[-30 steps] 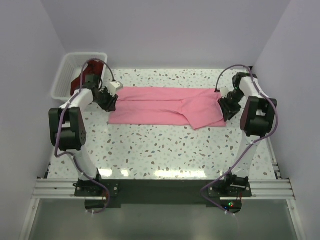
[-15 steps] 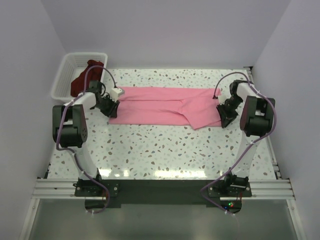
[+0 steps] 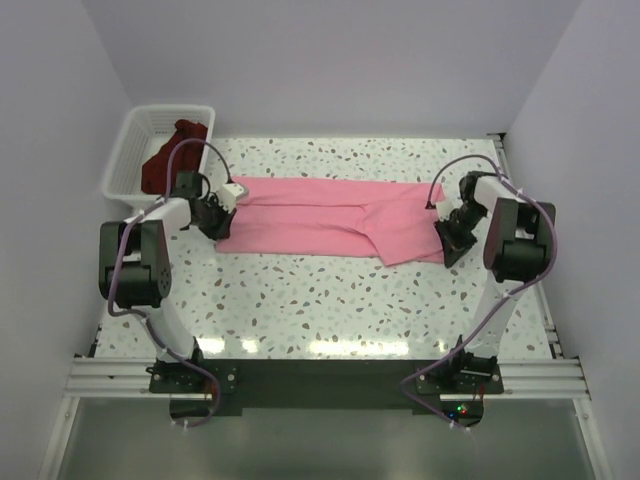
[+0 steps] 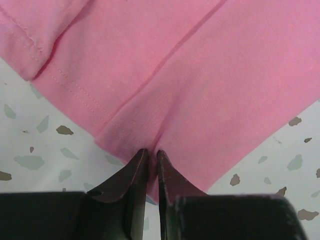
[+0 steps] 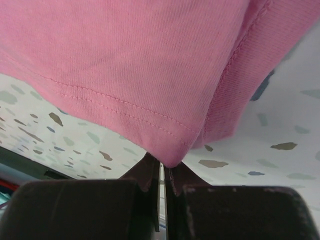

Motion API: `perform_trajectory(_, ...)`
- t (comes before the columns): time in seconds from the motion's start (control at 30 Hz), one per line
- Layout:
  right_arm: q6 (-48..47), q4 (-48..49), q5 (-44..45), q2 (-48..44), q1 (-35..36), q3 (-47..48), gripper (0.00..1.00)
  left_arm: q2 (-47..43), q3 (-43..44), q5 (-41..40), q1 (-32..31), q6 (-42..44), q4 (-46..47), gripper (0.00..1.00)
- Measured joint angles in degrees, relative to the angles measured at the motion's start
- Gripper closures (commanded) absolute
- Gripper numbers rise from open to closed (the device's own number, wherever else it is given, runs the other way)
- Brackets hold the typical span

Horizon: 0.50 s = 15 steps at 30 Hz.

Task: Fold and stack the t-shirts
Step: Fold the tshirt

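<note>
1. The basket (image 3: 122,160) sits at the far left corner. The maroon shirt (image 3: 165,165) is heaped in it, crumpled and lying inside the rim. My left gripper is close beside the basket.
2. My left gripper (image 3: 222,213) is at the left end of the pink shirt (image 3: 320,215). In the wrist view my fingers are almost together, with a puckered bit of the shirt's near edge pinched between the tips. I read that as clamped on the cloth.
3. The pink shirt lies flat as a long band across the far half of the table (image 3: 330,300), running from one gripper to the other. Its layers overlap, and a flap toward the right end reaches a little nearer to me than the rest.
4. My right gripper (image 3: 446,238) is at the shirt's right end. Its jaws are closed tight on the near right corner. In the wrist view that corner hangs from the tips, just off the table.
5. My judgement of progress:
   - Done: the pink shirt looks narrowed lengthways, and I hold both of its near end corners.
   - Next: the natural move is another fold with this two-handed grip, either carrying the near edge over or bringing the ends together.
   - Left: finishing the pink shirt into a compact packet, then taking the maroon shirt out, spreading it, folding it and stacking the two. I think well over half of the task remains.
</note>
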Motion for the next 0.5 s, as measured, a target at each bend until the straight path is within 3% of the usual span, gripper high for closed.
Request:
perform_trajectory(0.23, -1.4, 0.0, 0.0, -6.1, -0.2, -6.8, 1.00, -3.2, -3.1, -0.5, 0.0, 2.2, -2.1, 0.83)
perform_trajectory(0.33, -2.0, -0.5, 0.0, -8.0, -0.6, -8.1, 1.00, -4.3, -3.8, -0.8, 0.0, 3.0, -4.5, 0.76)
perform_trajectory(0.37, -2.4, -1.0, -0.1, -8.4, -0.8, -8.2, 0.85, -4.7, -4.0, -0.8, 0.0, 3.5, -5.4, 0.73)
perform_trajectory(0.43, -3.0, -2.1, -0.8, -9.1, -1.0, -8.1, 0.67, -5.4, -4.1, -0.4, 0.0, 4.4, -7.7, 0.65)
perform_trajectory(0.5, -3.8, -3.6, -2.0, -10.5, -1.2, -8.1, 0.64, -6.5, -4.0, 1.6, 0.0, 5.7, -10.2, 0.58)
